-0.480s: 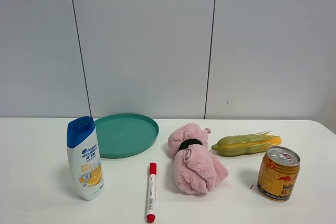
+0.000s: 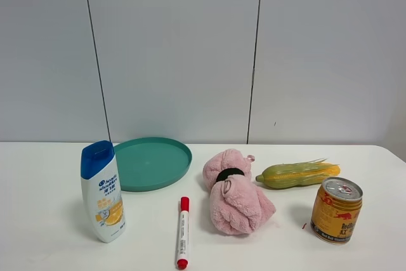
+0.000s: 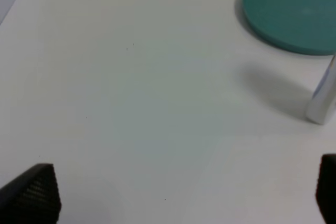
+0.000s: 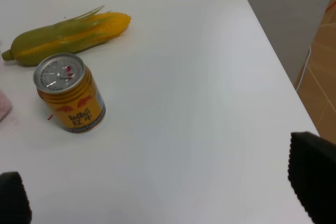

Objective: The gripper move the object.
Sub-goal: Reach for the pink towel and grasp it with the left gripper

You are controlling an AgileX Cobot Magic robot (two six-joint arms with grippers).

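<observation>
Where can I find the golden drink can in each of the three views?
Exterior high: the can stands at the front right, near the corn cob.
Left wrist: not in it.
Right wrist: the can stands upright beside the corn cob.
Shared landmark: the corn cob.

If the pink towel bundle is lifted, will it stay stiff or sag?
Probably soft: the pink towel bundle looks fluffy, so it should squash and sag. Its black band likely keeps it together. It lies slumped, so rolling seems unlikely.

1 ea - bottle, plate, marker, towel, corn, can
</observation>
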